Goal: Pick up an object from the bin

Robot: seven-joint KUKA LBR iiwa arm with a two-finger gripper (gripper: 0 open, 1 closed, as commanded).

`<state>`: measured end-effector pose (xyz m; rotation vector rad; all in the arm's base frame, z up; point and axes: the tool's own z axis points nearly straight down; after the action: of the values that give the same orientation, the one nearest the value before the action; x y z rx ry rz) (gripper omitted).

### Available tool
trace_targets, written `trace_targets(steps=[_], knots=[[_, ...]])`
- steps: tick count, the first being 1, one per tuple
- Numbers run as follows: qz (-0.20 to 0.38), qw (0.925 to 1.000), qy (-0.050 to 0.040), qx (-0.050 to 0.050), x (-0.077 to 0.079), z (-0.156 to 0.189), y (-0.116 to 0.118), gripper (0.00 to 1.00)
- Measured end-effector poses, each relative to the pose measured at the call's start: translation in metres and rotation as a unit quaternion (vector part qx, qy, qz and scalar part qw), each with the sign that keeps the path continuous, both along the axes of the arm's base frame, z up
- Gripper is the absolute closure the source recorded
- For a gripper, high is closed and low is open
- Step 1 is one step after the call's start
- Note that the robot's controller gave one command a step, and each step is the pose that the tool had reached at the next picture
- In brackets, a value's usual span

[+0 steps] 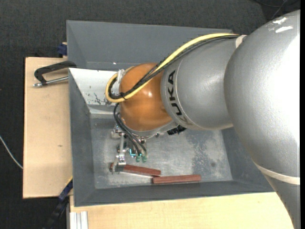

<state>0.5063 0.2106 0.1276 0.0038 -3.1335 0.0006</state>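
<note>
The gripper (122, 160) hangs low over the front-left floor of the bin (205, 151); whether it is open, or grips anything, I cannot tell. Right by its tip lies the left end of a reddish-brown stick (140, 170), long axis running rightward. A second similar stick (177, 178) meets its far end, hard against the front wall.

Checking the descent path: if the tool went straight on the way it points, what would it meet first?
Probably the left end of the nearer reddish-brown stick on the bin floor right beneath the tool; depth is unclear.
</note>
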Motion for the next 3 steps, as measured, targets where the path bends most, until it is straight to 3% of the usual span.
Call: trace_targets(steps=[1,2,3], knots=[[-0.001,1.0,-0.0032,0.001,0.002,0.004,-0.001,0.0],[0.005,1.0,-0.0018,0.002,-0.003,-0.052,-0.043,1.0],[0.005,1.0,-0.0019,0.002,-0.003,-0.052,-0.043,1.0]])
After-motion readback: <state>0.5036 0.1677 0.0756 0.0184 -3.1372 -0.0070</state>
